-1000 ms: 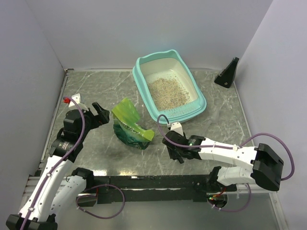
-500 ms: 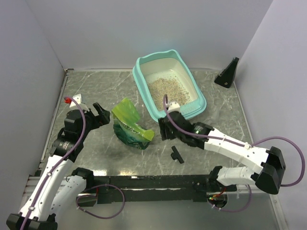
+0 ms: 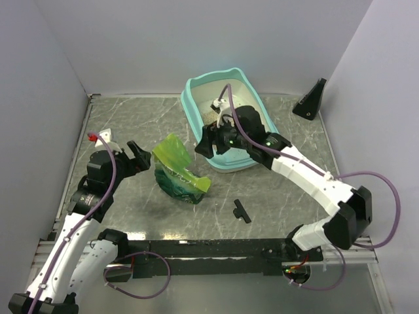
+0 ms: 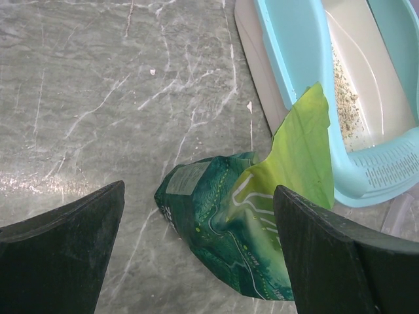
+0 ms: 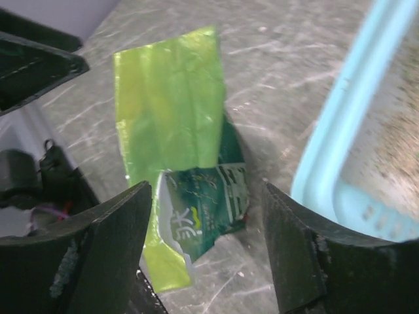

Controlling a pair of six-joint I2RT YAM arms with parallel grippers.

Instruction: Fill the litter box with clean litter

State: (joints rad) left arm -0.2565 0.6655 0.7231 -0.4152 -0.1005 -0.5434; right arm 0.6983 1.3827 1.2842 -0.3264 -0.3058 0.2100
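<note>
The litter box (image 3: 190,98) has a teal rim and a cream pan and stands at the back middle of the table. Clean litter (image 4: 343,104) lies as beige grains in the pan, also seen in the right wrist view (image 5: 393,147). My right arm reaches across the box. Its gripper (image 3: 204,146) hangs open over the box's left front rim (image 5: 334,137), facing a green bag (image 5: 171,124), with nothing between its jaws. My left gripper (image 3: 135,156) stands open just left of the crumpled green bag (image 3: 177,171), holding nothing, the bag (image 4: 249,216) ahead of its jaws.
A small black piece (image 3: 241,210) lies on the table in front of the litter box. A black wedge-shaped block (image 3: 311,99) stands at the back right. White walls close in the table on three sides.
My right arm swung from the front of the table up and back over the litter box, its jaws widening. The small black piece stayed behind on the table. The left arm has not moved.
</note>
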